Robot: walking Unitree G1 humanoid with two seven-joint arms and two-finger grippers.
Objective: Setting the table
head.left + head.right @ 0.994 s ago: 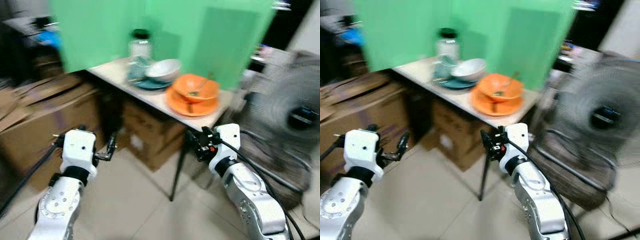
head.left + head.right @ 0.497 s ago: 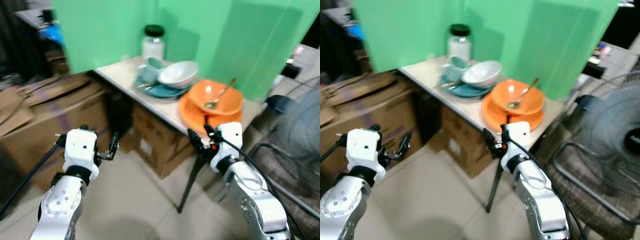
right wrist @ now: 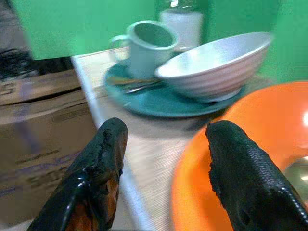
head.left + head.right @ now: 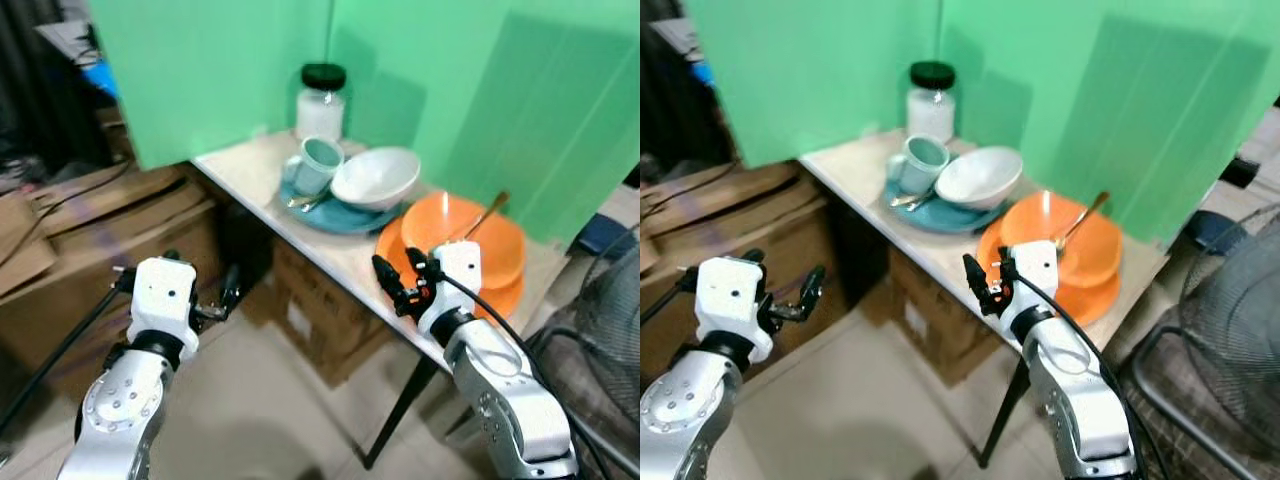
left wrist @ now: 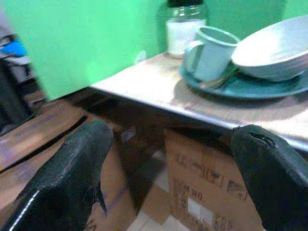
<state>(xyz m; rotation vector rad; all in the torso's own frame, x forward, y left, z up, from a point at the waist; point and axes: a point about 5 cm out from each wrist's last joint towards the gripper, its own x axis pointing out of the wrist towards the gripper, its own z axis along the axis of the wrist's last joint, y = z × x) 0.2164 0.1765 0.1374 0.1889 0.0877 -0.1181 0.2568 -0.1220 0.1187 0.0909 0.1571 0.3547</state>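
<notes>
Right gripper [image 4: 985, 283] is hovering with its fingers spread wide at the tabletop's [image 4: 855, 165] near edge, just in front of the orange plate [image 4: 1095, 295] and empty. Left gripper [image 4: 808, 293] is also standing wide open and empty, hovering just above table height well short of the tabletop, its fingers pointing toward the tabletop's left corner.

An orange bowl [image 4: 1065, 235] is sitting on the orange plate toward the tabletop's right end, and a spoon [image 4: 1077, 222] is leaning in the bowl with its handle reaching toward the back edge. Beside it, toward the middle, a teal plate [image 4: 335, 213] is carrying a white bowl [image 4: 376, 178] tilted against a pale green mug [image 4: 315, 165], with another spoon [image 4: 300, 202] lying on the plate under the mug. In the right wrist view the black fingers [image 3: 98, 163] are framing the teal plate and the rim of the orange plate.

A glass jar [image 4: 930, 100] with a black lid is standing at the back edge, behind the mug. Green screens [image 4: 1090, 90] are rising behind the tabletop. Cardboard boxes [image 4: 330, 320] are sitting under it and to its left, and a fan [image 4: 1230, 350] is standing off its right end.
</notes>
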